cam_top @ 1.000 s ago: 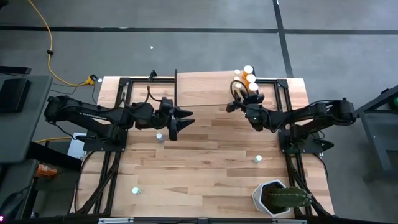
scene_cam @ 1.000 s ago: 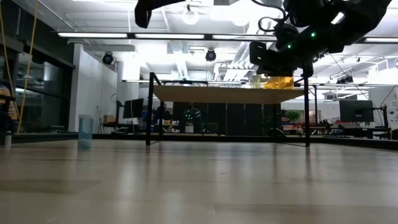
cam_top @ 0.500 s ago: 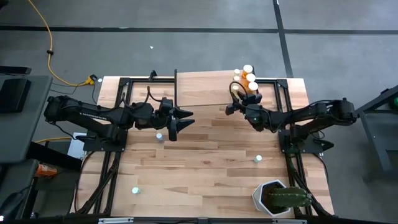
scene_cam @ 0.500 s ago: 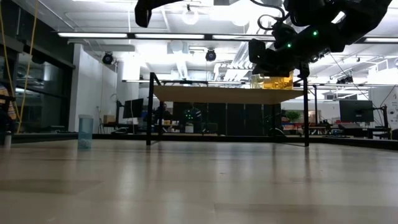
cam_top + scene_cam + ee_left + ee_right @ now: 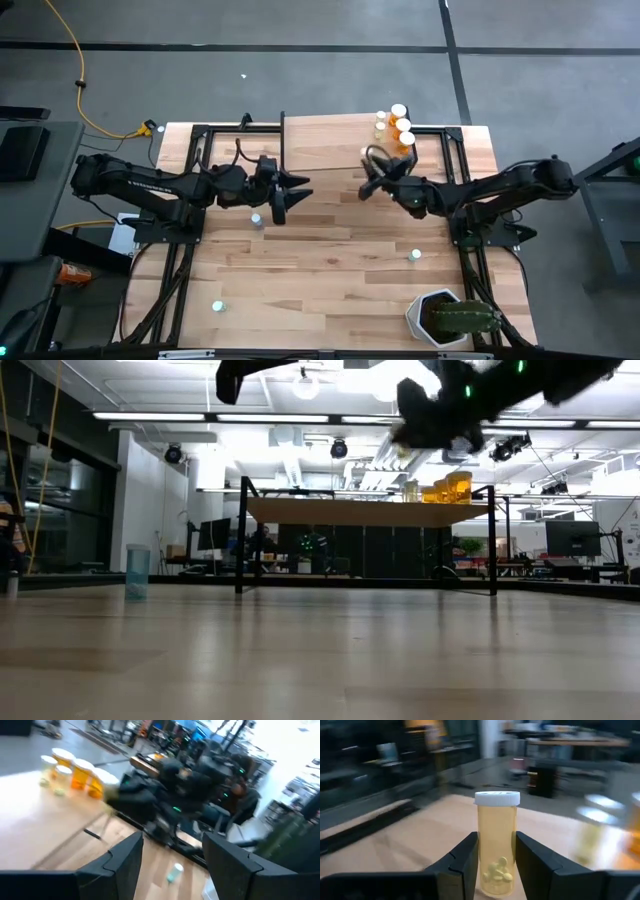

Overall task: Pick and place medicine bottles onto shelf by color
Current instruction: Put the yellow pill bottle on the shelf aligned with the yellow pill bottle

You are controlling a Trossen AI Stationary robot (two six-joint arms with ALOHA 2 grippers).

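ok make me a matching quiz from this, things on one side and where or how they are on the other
1 yellow bottle
2 orange bottles
3 plant pot
4 left gripper

a open, holding nothing
b standing at the right end of the shelf
c on a table corner, right arm's side
d held between the right gripper's fingers

Pairs: 1-d, 2-b, 3-c, 4-a
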